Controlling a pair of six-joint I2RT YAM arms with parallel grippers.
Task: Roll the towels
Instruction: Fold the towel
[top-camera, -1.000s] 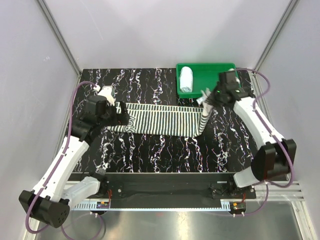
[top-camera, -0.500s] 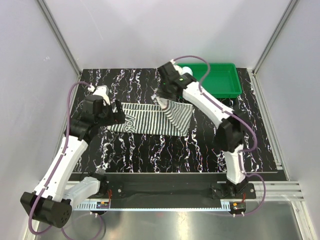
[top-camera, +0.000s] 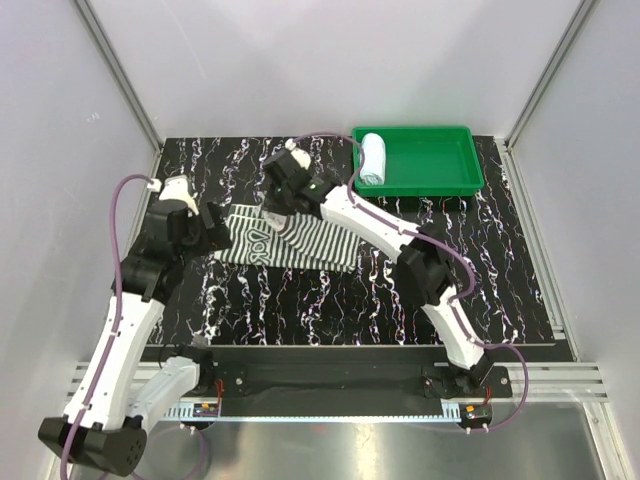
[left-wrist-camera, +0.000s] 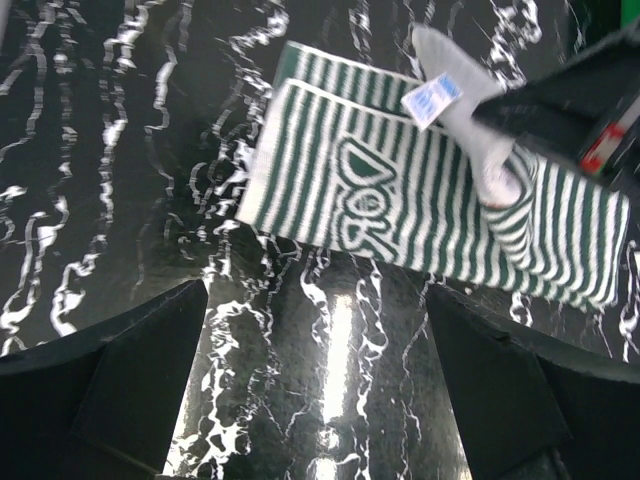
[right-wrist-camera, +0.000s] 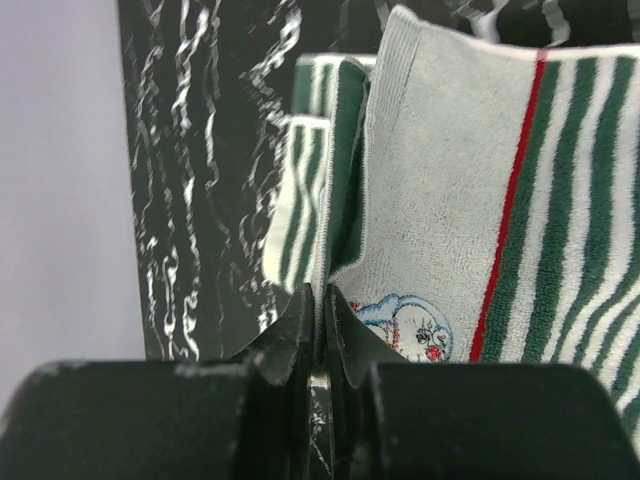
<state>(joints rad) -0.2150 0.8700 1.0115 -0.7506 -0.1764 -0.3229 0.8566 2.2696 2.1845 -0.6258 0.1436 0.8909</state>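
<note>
The striped towel (top-camera: 300, 243) lies on the black marbled table, folded over itself. My right gripper (top-camera: 278, 207) reaches far across to the left and is shut on the towel's folded-over end, holding it just above the towel's left part. In the right wrist view the jaws (right-wrist-camera: 320, 305) pinch the towel's edge (right-wrist-camera: 450, 180), grey underside showing. My left gripper (top-camera: 218, 232) is open and empty just left of the towel; its fingers (left-wrist-camera: 120, 380) frame bare table below the towel (left-wrist-camera: 400, 200). The pale blue towel (top-camera: 372, 158) lies rolled in the green tray.
The green tray (top-camera: 440, 160) stands at the back right of the table. The right arm's links (top-camera: 380, 225) stretch over the towel and the table's middle. Grey walls close in the left, back and right sides.
My right gripper has carried the towel's right end from beside the tray across to the left, folding the towel over. My left gripper has drawn back a little to the left.
</note>
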